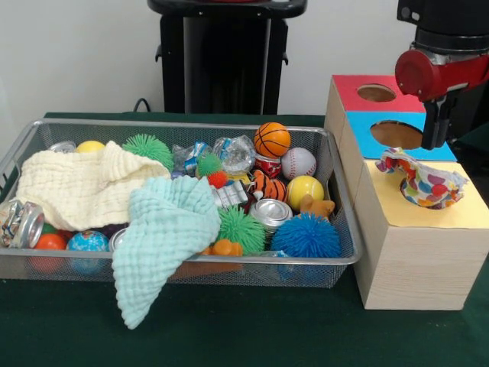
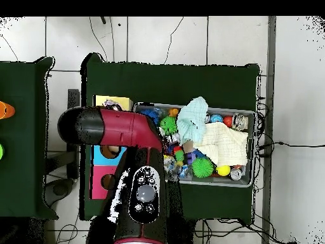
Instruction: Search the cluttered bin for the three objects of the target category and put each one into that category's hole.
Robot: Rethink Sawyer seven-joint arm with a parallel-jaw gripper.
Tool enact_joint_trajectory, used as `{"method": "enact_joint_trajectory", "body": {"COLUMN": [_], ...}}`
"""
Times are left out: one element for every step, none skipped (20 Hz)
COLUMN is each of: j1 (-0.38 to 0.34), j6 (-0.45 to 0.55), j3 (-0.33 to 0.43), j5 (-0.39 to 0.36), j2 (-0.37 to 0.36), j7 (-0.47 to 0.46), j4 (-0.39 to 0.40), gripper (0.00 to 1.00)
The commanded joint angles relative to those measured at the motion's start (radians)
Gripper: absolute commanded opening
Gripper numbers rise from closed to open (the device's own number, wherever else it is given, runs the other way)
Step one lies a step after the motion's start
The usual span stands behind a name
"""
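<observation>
The silver wire-mesh bin [image 1: 183, 125] stands left of three wooden boxes and also shows in the overhead view [image 2: 249, 114]. One knotted multicoloured fabric bundle [image 1: 424, 182] rests on the hole of the yellow-topped box [image 1: 466, 214], sticking up out of it. My gripper [image 1: 435, 141] hangs just above and behind the bundle, over the blue-topped box [image 1: 367, 122]; I cannot tell whether it is open or shut. No other fabric bundle shows clearly among the bin's clutter. In the overhead view the arm [image 2: 127, 130] hides the gripper and most of the boxes.
A cream cloth [image 1: 84, 183] and a mint cloth [image 1: 164, 229] cover the bin's left and middle. Spiky balls [image 1: 306, 235], a basketball [image 1: 272, 139], a baseball [image 1: 298, 162], cans [image 1: 271, 212] and foil wads [image 1: 235, 153] fill the rest. A red-topped box [image 1: 348, 86] stands farthest back.
</observation>
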Motion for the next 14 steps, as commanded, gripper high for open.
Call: {"method": "enact_joint_trajectory", "body": {"j1": [-0.046,-0.050,-0.059,-0.064,-0.073,-0.079,-0.089,-0.094,-0.105,-0.111,-0.120,-0.123,-0.127,-0.131], "j6": [0.198,0.209,0.236,0.248,0.262,0.268,0.268,0.271,0.263,0.260,0.245,0.232,0.219,0.209], "j3": [-0.005,-0.002,0.002,0.005,0.008,0.011,0.019,0.022,0.031,0.035,0.041,0.043,0.045,0.048], "j5": [0.004,0.003,0.001,0.000,0.000,-0.003,-0.011,-0.014,-0.023,-0.027,-0.035,-0.037,-0.038,-0.040], "j2": [-0.013,-0.010,-0.005,-0.002,0.007,0.010,0.020,0.026,0.036,0.042,0.050,0.052,0.055,0.055], "j7": [0.233,0.228,0.219,0.214,0.211,0.203,0.182,0.176,0.151,0.142,0.125,0.124,0.123,0.120], "j4": [-0.087,-0.102,-0.130,-0.147,-0.174,-0.188,-0.209,-0.219,-0.230,-0.239,-0.244,-0.241,-0.239,-0.232], "gripper": [0.00,0.00,0.00,0.00,0.00,0.00,0.00,0.00,0.00,0.00,0.00,0.00,0.00,0.00]}}
